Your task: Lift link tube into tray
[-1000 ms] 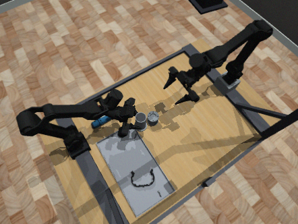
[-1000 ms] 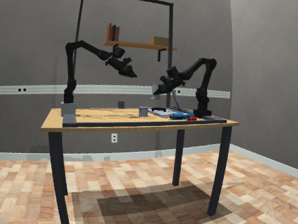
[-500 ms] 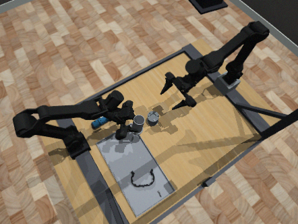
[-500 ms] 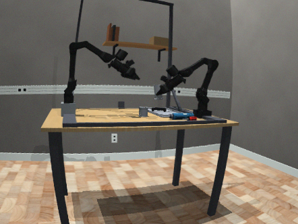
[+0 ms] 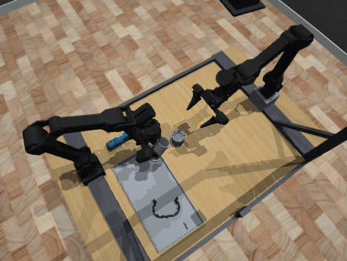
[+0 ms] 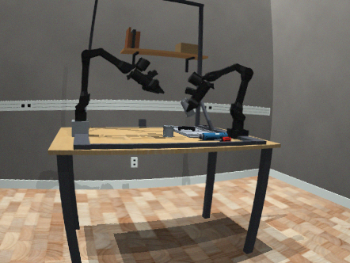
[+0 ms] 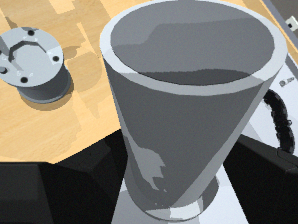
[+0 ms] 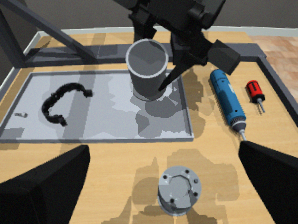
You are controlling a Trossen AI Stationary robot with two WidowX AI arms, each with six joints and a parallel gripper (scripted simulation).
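Observation:
The grey link tube [image 5: 161,146] is held tilted in the air by my left gripper [image 5: 152,151], which is shut on it just above the near end of the grey tray [image 5: 157,196]. The tube fills the left wrist view [image 7: 190,110] and shows in the right wrist view [image 8: 146,70]. The joint module [image 5: 177,137] stands upright on the wooden table beside the tray, apart from the tube; it also shows in the left wrist view [image 7: 35,62] and the right wrist view [image 8: 179,190]. My right gripper [image 5: 204,108] is open and empty, high above the table beyond the module.
A black curved part and a small screw lie at the tray's far end. A blue screwdriver [image 8: 227,102] and a small red tool [image 8: 255,92] lie on the table beside the tray. A dark frame rims the work area.

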